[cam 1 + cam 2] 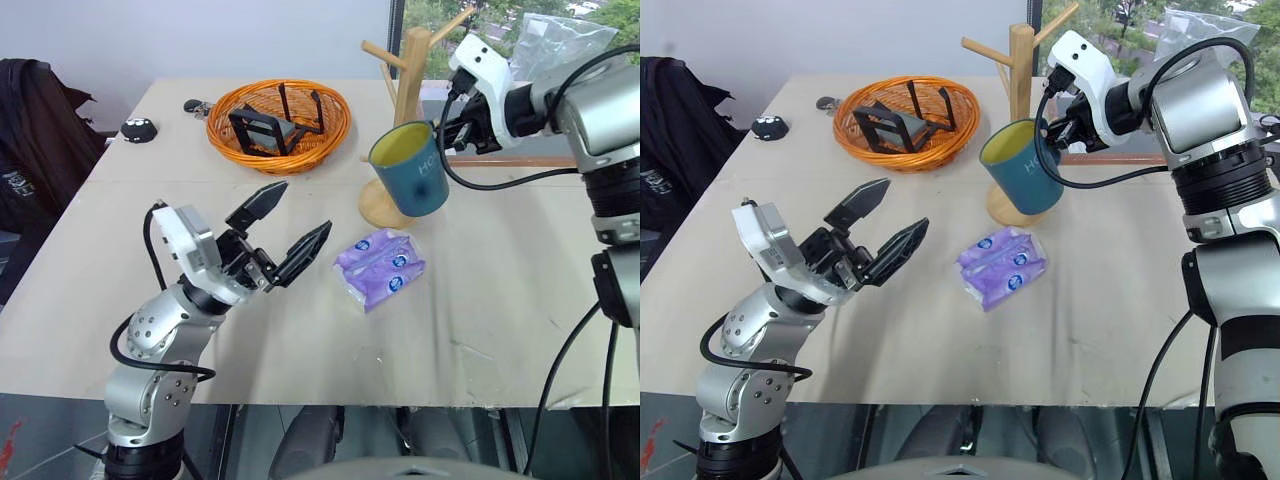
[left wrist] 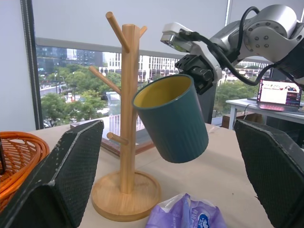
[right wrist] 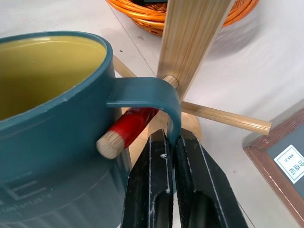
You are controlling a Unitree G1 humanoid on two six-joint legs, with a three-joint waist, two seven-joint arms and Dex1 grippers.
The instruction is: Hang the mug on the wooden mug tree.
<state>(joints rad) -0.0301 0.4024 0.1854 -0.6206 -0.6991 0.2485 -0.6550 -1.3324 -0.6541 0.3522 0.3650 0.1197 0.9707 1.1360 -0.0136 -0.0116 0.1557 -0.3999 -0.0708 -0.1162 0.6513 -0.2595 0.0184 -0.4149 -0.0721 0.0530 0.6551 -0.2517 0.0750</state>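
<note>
My right gripper (image 3: 172, 140) is shut on the loop handle of the teal-blue mug (image 1: 410, 170), which has a yellow inside. The mug hangs tilted above the table, close against the wooden mug tree (image 1: 411, 70). In the right wrist view the red-tipped peg (image 3: 130, 126) passes through the handle loop, between the mug wall and the handle. The tree's round base (image 2: 124, 194) rests on the table below the mug. My left gripper (image 1: 298, 212) is open and holds nothing, nearer the front of the table and apart from the mug.
A purple tissue pack (image 1: 380, 265) lies in front of the tree's base. An orange wicker basket (image 1: 222, 143) holding black objects stands at the back. A small black item (image 1: 138, 128) lies far left. A framed board (image 3: 285, 156) lies beside the tree.
</note>
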